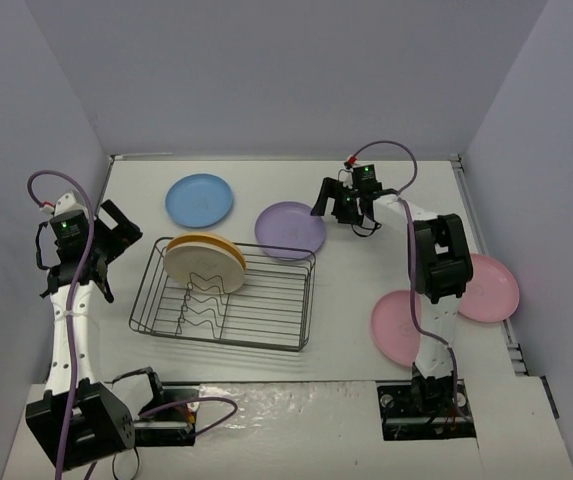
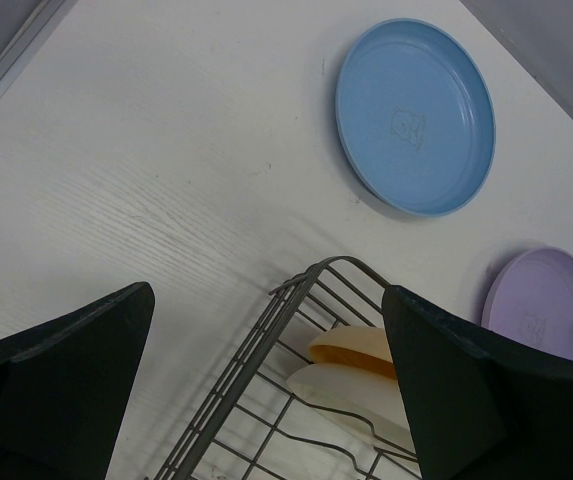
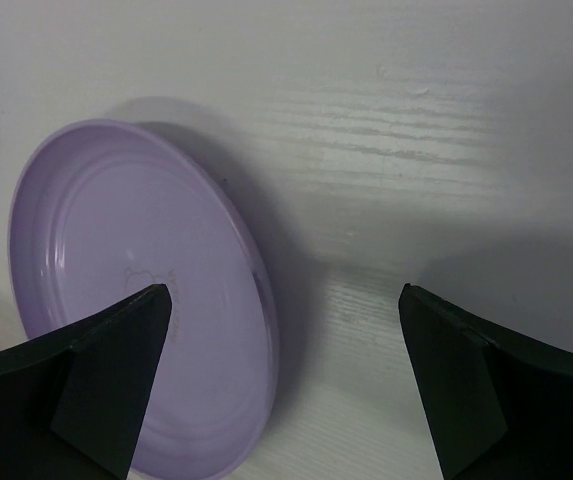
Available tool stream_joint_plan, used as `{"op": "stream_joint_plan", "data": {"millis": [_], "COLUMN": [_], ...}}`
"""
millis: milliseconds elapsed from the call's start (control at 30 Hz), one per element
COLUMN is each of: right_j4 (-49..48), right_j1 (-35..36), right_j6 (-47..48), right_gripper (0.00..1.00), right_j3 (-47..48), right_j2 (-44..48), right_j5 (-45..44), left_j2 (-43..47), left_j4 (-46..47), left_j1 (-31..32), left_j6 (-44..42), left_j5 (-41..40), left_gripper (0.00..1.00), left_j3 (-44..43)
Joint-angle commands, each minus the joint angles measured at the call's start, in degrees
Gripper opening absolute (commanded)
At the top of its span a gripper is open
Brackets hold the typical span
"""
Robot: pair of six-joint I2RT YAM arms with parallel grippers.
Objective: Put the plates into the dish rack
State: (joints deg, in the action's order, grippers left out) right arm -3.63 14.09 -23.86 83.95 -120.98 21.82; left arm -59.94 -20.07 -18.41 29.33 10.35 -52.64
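Purple plate (image 3: 136, 300) flat on white table (image 1: 351, 285), right gripper (image 3: 284, 295) gaping over its edge, left gripper (image 2: 266, 292) spread wide above dish rack (image 1: 224, 300) corner.

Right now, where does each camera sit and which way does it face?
Top external: above, behind the bases, facing down on dish rack, left arm, right arm.
Left wrist: on its arm, facing down past the open left gripper at the rack corner, blue plate.
Right wrist: on its arm, facing down past the open right gripper at the purple plate.
Shared: purple plate, in all three.
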Motion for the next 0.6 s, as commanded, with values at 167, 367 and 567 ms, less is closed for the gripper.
{"op": "stream_joint_plan", "data": {"millis": [167, 367, 567], "right_j4": [-5.15, -7.18, -9.88], "right_j1": [3.4, 3.4, 2.99], "right_j6": [-1.76, -3.49, -5.76], "right_gripper": [0.72, 0.41, 0.11], "right_j3": [-3.06, -6.26, -10.76], "right_j2": [-0.9, 0.84, 3.75], "right_j5": [0.13, -2.23, -7.21], "left_j2": [0.01, 0.09, 0.6], "left_j4": [3.99, 4.08, 3.46], "left_j1": [-0.39, -0.39, -0.39], "left_j6": [1.08, 1.17, 0.99], "left_j5": [0.2, 0.2, -0.94], "left_gripper": [0.97, 0.97, 0.97], "left_j3": [-0.53, -0.36, -0.44]}}
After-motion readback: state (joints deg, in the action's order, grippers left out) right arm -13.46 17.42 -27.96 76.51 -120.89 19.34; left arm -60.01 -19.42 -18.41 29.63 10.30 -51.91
